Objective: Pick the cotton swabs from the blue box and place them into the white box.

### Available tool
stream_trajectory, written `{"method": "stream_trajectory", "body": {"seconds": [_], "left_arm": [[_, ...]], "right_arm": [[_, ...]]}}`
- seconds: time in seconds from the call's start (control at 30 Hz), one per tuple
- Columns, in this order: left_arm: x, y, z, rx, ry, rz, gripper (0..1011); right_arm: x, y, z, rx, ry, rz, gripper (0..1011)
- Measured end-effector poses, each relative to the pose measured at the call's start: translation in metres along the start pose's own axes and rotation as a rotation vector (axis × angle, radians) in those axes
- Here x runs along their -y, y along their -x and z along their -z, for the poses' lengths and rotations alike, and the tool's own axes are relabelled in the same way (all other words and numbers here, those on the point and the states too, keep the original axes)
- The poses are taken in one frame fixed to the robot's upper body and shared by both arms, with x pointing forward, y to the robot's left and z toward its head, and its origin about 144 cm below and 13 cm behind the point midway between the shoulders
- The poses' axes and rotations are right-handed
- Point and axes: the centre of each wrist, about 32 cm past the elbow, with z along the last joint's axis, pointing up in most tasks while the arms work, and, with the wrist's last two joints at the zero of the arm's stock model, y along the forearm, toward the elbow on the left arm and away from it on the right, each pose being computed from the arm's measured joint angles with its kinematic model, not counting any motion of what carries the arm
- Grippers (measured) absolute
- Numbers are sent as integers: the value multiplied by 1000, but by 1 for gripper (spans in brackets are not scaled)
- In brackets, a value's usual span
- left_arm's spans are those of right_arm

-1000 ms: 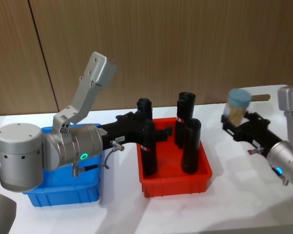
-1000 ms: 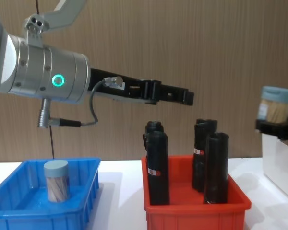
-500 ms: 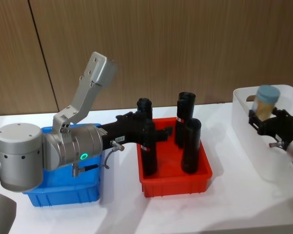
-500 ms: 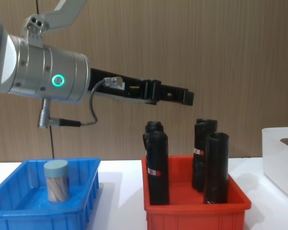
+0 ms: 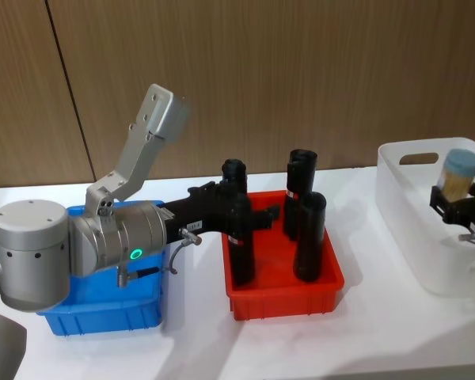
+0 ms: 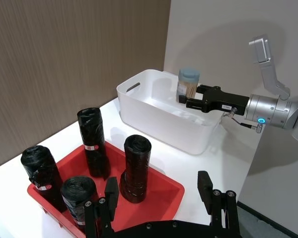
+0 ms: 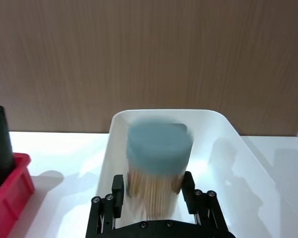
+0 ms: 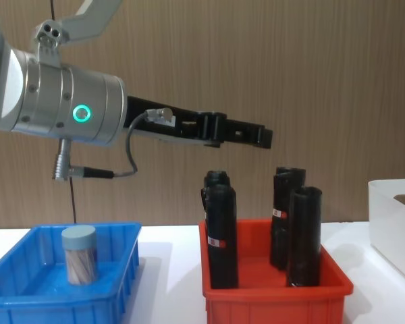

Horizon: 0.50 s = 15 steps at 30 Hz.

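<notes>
- my right claw (image 7: 154, 191) pinches a swab tub (image 7: 159, 158) low on its wall, long axis upright, lid up, over the white box (image 5: 412, 237) beneath the claw.
- it looks light, stiff and slick: i'd grip the clear wall under the lid.
- my left claw (image 6: 157, 182) hangs spread over the red bin (image 5: 285, 297); behind and below it, another tub (image 8: 79, 255) stands in the blue box (image 8: 27, 304).

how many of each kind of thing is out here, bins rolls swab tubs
bins: 3, blue bin, red bin, white bin
black rolls: 4
swab tubs: 2, one in the blue bin, one in the right gripper
total: 9
</notes>
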Motion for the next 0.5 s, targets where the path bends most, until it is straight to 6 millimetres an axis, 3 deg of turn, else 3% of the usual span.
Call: {"method": "stream_trajectory", "body": {"seconds": [0.27,0.5], "left_arm": [[0,0,0,0,0,0,1004],[0,0,0,0,0,0,1004]], "right_arm": [[-3,-8,5,-17,15,25,910],[-4,-13,7,-29,17,38,1001]]}}
